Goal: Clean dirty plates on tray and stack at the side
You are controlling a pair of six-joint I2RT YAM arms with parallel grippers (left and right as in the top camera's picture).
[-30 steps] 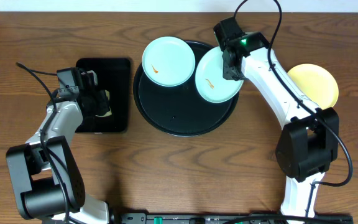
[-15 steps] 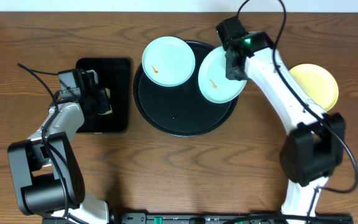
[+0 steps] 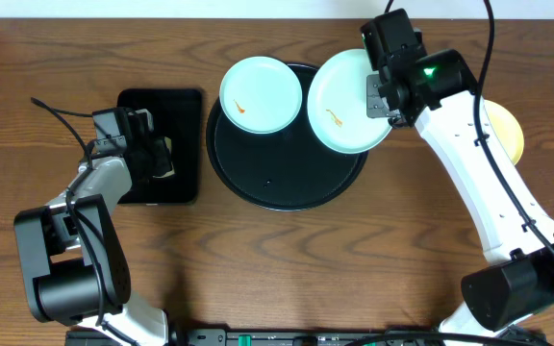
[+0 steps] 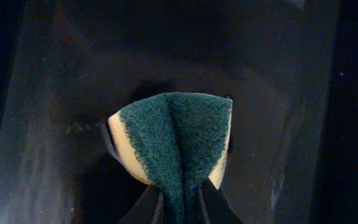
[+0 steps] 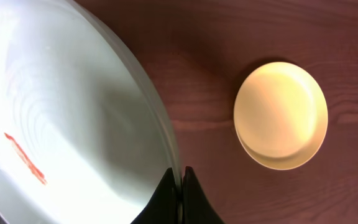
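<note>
Flanking the tray (image 3: pixel 279 178): sponge (image 4: pixel 174 142), yellow plate (image 5: pixel 280 116).

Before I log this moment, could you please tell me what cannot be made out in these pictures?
Overhead: the right arm covers most of the yellow plate.
Right wrist: frame edges cut off the turquoise plate in the right gripper.
Overhead: the left gripper hides most of the sponge.
Left wrist: the rectangular tray is too dark for detail.
</note>
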